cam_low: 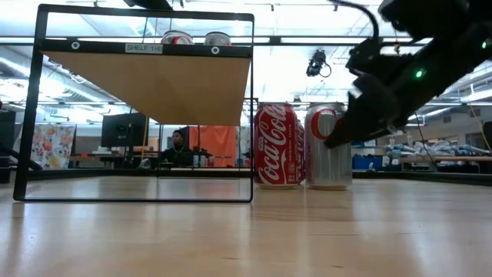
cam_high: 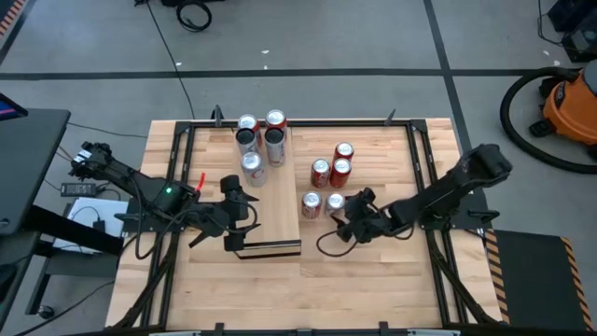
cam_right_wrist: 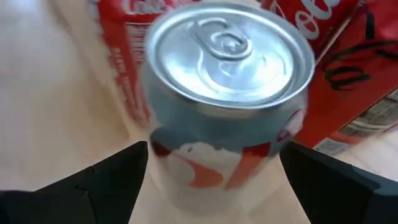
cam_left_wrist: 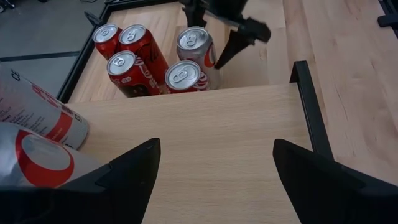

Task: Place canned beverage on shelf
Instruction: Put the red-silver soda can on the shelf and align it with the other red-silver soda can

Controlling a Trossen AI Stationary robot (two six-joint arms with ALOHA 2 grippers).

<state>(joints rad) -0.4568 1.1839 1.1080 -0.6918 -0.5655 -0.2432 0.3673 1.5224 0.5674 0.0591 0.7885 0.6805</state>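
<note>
One silver aluminium can with a red emblem (cam_right_wrist: 230,99) is our target, standing upright on the slatted bench a little toward its right edge, at the near end of a loose cluster of red cola cans (cam_high: 331,170). Our right gripper (cam_high: 341,221) sits level with it, fingers spread wide to either side and not yet touching metal, so we judge we're in the approach-to-grasp step. Next we need to ease forward until the can is between the pads, close, lift, and carry it left.

That's where the long pale wood shelf with its black metal frame (cam_high: 275,210) waits, running from the bench's middle toward the far edge, where five cans (cam_high: 258,140) already stand in a bunch. Over its near end hovers our left gripper (cam_high: 241,227), fingers parted and empty, simply waiting.

Hard to read: the right wrist view cuts off the can's base, so we can't tell how deep it sits between the fingers. From table height the right arm covers part of the can, and only the rims of two shelved cans peek above the frame.
</note>
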